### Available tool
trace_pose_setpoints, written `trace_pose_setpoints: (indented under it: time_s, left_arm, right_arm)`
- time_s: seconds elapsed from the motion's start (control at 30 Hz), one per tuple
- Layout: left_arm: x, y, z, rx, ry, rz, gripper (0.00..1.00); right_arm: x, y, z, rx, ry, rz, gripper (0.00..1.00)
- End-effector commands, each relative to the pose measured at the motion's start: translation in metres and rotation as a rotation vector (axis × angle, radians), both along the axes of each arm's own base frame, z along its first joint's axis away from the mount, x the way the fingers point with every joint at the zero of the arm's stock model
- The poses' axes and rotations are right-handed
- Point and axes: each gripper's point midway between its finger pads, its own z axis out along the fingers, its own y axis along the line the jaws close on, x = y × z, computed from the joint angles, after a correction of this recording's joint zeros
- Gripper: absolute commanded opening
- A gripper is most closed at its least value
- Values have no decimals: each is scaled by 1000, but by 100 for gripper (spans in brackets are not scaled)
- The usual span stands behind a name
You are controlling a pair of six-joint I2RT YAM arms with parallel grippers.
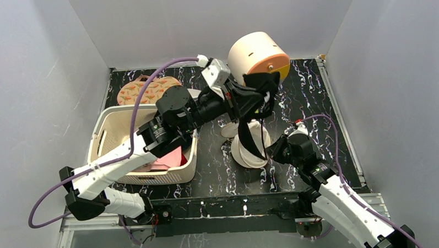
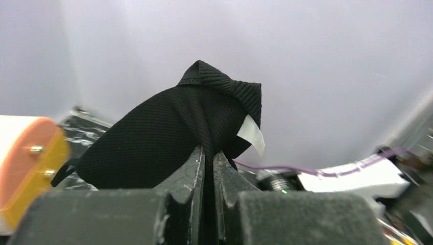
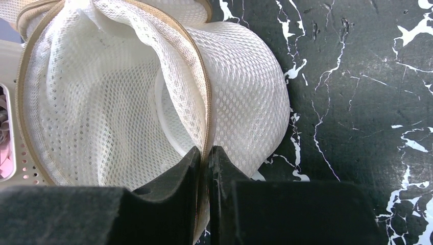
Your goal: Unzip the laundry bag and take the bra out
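The laundry bag (image 1: 250, 150) stands unzipped on the dark marble table, a cream mesh cylinder (image 3: 127, 102) with its beige zip rim gaping. My right gripper (image 3: 209, 153) is shut on that rim at the bag's near right side (image 1: 270, 151). Above the bag, my left gripper (image 1: 260, 92) is shut on the black bra (image 1: 258, 109), which hangs with a strap trailing down into the bag. In the left wrist view the bra (image 2: 173, 132) bunches over the closed fingertips, a white label showing.
A cream laundry basket (image 1: 110, 136) with pink cloth stands at the left. A floral orange pouch (image 1: 150, 90) lies behind it. A white tub with an orange end (image 1: 256, 54) sits at the back. Grey walls enclose the table.
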Motion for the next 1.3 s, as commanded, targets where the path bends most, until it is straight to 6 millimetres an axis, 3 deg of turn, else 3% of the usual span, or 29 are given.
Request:
trace_pose_setpoints:
  time_s: [0.0,0.1,0.17,0.3,0.43,0.63,0.8,0.93,1.27]
  left_arm:
    - [59,60,19,62,-33,442,0]
    - [99,105,10,213,-56,783,0]
    - [115,143,5,329,-91,1008,0]
    - [120,193,-7,517,-213,1249,0]
    - [119,245,-31,601,-184,1387,0]
    - [130,314,-118,696,157,1355,0]
    - [116,340,-164,780,307,1425,0]
    - [106,353,-188,769,409,1494,0]
    - [101,347,-249,773,547,1481,0]
  right_arm:
    - [6,1,13,12,-62,-3,10]
    - [7,0,14,10,-67,-7,10]
    - [7,0,15,6,-68,-6,10]
    - [8,-1,14,-5,-61,-4,10]
    - [8,-1,13,-10,-59,-3,10]
    - [8,1,6,-14,-42,4,10]
    - [8,1,7,-18,-40,7,10]
    - [9,1,10,-18,-46,3,10]
    - [7,3,7,-6,-35,10,10]
